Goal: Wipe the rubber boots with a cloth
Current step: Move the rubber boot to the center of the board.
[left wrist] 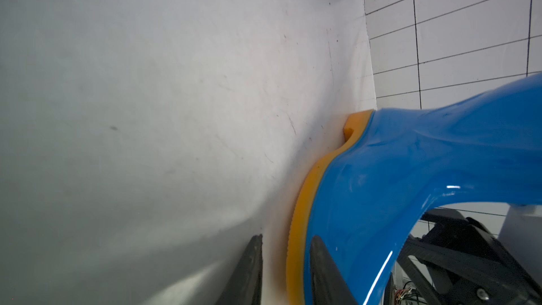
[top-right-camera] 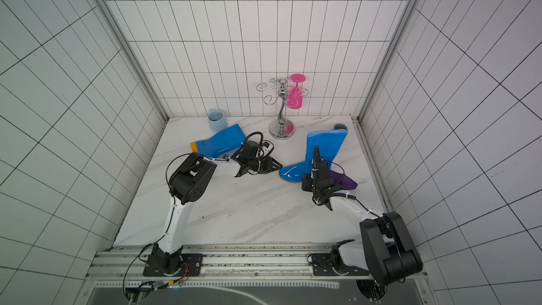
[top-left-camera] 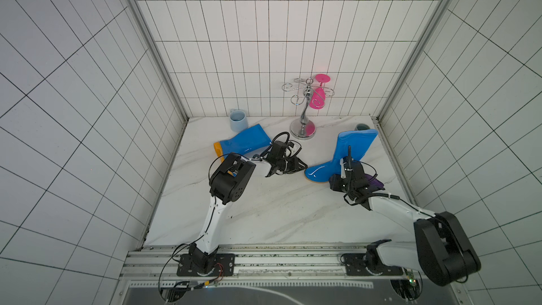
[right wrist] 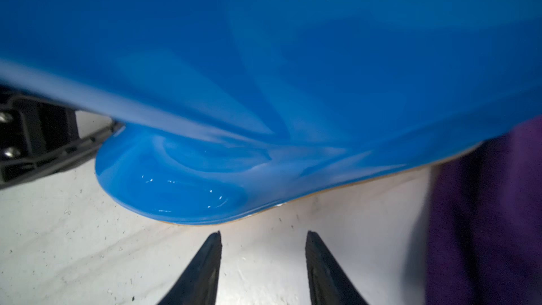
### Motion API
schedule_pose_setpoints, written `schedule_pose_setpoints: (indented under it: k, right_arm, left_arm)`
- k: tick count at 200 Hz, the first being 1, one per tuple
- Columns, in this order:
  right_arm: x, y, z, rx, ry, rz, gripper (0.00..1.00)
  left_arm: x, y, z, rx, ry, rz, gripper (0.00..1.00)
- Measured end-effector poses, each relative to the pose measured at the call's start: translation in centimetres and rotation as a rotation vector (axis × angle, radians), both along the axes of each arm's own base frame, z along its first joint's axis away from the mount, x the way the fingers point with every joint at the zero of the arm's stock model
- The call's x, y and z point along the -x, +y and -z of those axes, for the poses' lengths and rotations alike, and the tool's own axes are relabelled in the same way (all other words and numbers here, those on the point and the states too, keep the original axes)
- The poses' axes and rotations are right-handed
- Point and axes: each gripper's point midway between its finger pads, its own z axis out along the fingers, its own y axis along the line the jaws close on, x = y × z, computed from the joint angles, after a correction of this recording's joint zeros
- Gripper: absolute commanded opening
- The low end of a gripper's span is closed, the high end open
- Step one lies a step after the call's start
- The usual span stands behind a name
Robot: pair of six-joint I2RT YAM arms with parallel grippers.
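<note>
**Status: both arms at the upright boot, cloth loose on the desk**

1. Locate the two rubber boots on the desk [top-left-camera: 264, 215]. In both top views, the upright boot [top-left-camera: 352, 148] [top-right-camera: 322, 148] stands on its sole on the right arm's side. Its toe points toward the middle of the desk. The lying boot [top-left-camera: 246, 142] [top-right-camera: 223, 143] rests on its side at the left rear, beside a light blue mug [top-left-camera: 238, 120].

2. Check the left fingers [left wrist: 324, 268] at the upright boot's toe. In the left wrist view, one finger lies over the blue toe. The other sits past the orange sole edge, with a strip of desk showing between them. They are not clamped on the toe.

3. Check the right fingers [right wrist: 205, 268]. They are spread apart and hold nothing, low over the desk just beside the boot's foot.

4. Locate the cloth [top-left-camera: 375, 181] [top-right-camera: 344, 181] [right wrist: 484, 215]. It lies on the desk just beside the upright boot's heel, ungripped. The right wrist partly hides it in the top views.
</note>
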Motion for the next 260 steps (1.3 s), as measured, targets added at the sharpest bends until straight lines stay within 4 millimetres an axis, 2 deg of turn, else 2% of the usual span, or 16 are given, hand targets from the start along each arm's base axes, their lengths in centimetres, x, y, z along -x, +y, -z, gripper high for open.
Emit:
schedule_pose_setpoints:
  k: [23,38,67,103,133,157,219,242,260]
  right_arm:
    - [0.5,-0.7,-2.6,0.007,-0.025,0.018,0.48]
    - [0.4,-0.8,-5.0,0.0,-0.056,0.03,0.48]
    - [-0.1,-1.1,-11.4,-0.041,-0.147,0.075,0.47]
    - [-0.5,-2.1,-20.0,-0.083,-0.278,0.153,0.46]
    - [-0.6,-3.4,-25.1,-0.089,-0.335,0.236,0.43]
    - [-1.1,-4.1,-26.6,-0.08,-0.326,0.295,0.43]
    - [-3.5,-4.5,-24.3,-0.035,-0.17,0.381,0.49]
    - [-3.3,-4.8,-24.5,-0.037,-0.16,0.402,0.53]
    - [-3.1,-5.1,-25.5,-0.042,-0.173,0.413,0.53]
  left_arm:
    - [2.0,-1.7,0.0,0.004,-0.004,0.047,0.3]
    - [3.1,-2.6,0.0,0.006,-0.006,0.072,0.3]
    - [4.7,-3.8,0.1,0.015,-0.007,0.106,0.3]
    - [5.8,-4.3,0.1,0.021,-0.007,0.121,0.3]
    - [6.2,-4.4,0.1,0.029,-0.007,0.125,0.3]
    - [6.5,-4.5,0.1,0.034,-0.004,0.129,0.3]
    - [7.1,-4.8,0.0,0.041,0.004,0.143,0.3]
    - [7.1,-4.8,0.0,0.045,0.009,0.141,0.3]
    - [7.2,-4.8,0.0,0.05,0.013,0.14,0.3]
